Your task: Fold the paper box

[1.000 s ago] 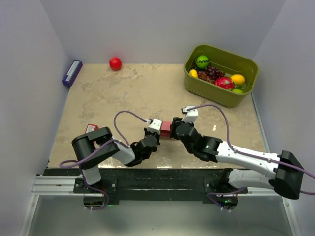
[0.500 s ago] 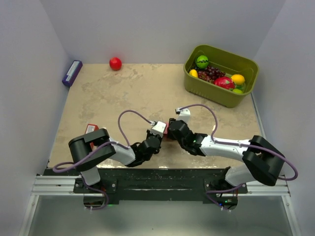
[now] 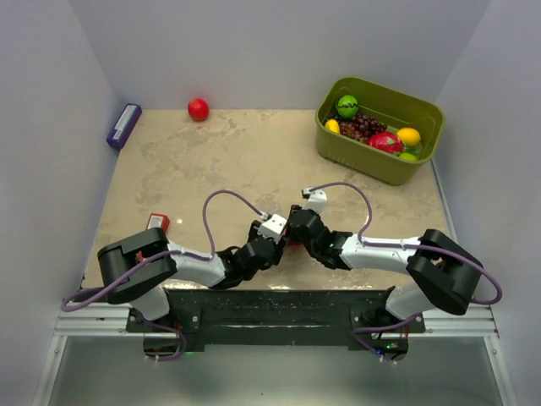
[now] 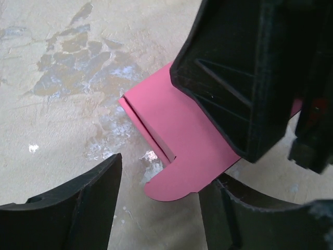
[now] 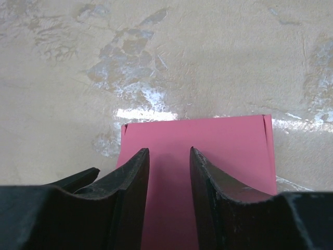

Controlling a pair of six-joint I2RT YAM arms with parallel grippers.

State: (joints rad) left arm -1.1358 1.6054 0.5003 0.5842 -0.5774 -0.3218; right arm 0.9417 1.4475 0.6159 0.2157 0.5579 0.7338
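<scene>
Box [image 4: 177,140] lay at bench's [image 3: 237,161] 6 o'clock, seemingly part-folded: one crease formed, tab [image 4: 166,187] loose. Left end effector [image 4: 161,208] gaped empty about tab. Right end effector [image 5: 167,156] stood half-open over box, nothing visibly clamped.

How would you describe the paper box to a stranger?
On the beige table, look mid-front, where the left end effector and right end effector meet. The paper box is the thin pink card at their tips, creased with a rounded tab, unlike the red packet far left.
</scene>
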